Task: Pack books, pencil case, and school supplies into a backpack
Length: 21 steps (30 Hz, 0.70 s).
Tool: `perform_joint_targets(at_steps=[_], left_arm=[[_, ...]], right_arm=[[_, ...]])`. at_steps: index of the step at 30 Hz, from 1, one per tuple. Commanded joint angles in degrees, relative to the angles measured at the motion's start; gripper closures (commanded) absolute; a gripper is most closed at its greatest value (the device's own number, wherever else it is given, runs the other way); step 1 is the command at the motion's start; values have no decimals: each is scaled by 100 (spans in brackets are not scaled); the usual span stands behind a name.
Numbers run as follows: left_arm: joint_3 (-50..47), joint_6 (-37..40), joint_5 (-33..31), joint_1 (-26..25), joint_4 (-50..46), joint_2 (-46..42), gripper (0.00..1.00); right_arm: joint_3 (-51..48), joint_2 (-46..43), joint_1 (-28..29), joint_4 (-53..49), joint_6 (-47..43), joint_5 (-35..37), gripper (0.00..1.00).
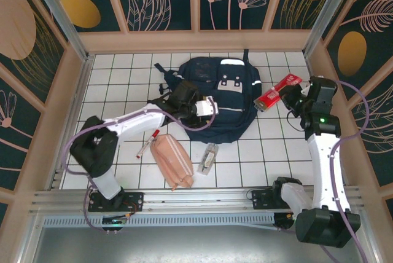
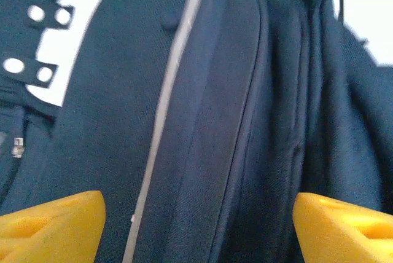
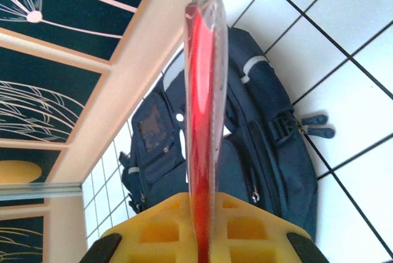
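**Operator:** State of the right gripper [image 3: 199, 241]?

**Technician:** Closed flat on the small red flat pack [image 1: 277, 92], gripped near one end. The pack juts out from between the fingers, seen edge-on from the wrist.

**Operator:** Which way is the target from there?

**Technician:** The backpack [image 1: 230, 112] lies flat at the far middle of the table, just left of the pack. The pack's long axis runs diagonally, with its free end pointing left and slightly near, at the backpack's right flank.

**Operator:** And the left gripper [image 2: 196, 226]?

**Technician:** Jaws wide apart, holding nothing, poised over the fabric folds on the backpack's left side. The right arm carries the load, so the likely move is leftward to the opening. Whether the opening is clear cannot be told.
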Motion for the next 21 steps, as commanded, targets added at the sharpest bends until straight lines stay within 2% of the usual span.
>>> perform_joint_targets(at_steps=[1, 4, 8, 10, 13, 14, 18, 21], left_arm=[[368, 1088, -599, 25, -465, 551, 22], [786, 704, -1100, 37, -419, 979, 29], [1227, 282, -1076, 33, -576, 1236, 46], [1249, 145, -1042, 35, -524, 1271, 61], [1458, -21, -896, 34, -780, 1370, 95], [1610, -135, -873, 27, -919, 1391, 100], [2393, -988, -854, 26, -1476, 1315, 100], [2814, -1603, -836, 31, -1473, 1074, 100]], right_arm=[[-73, -32, -57, -251, -347, -270, 100], [-124, -21, -67, -111, -278, -457, 100], [-205, -20, -59, 11, -185, -699, 100], [-282, -43, -59, 41, -165, -799, 100], [-474, -123, -56, 89, -74, -902, 100], [-542, -158, -60, 115, -50, -939, 100], [-696, -197, -54, 72, -74, -1164, 100], [-735, -257, -47, 42, -158, -1433, 100]])
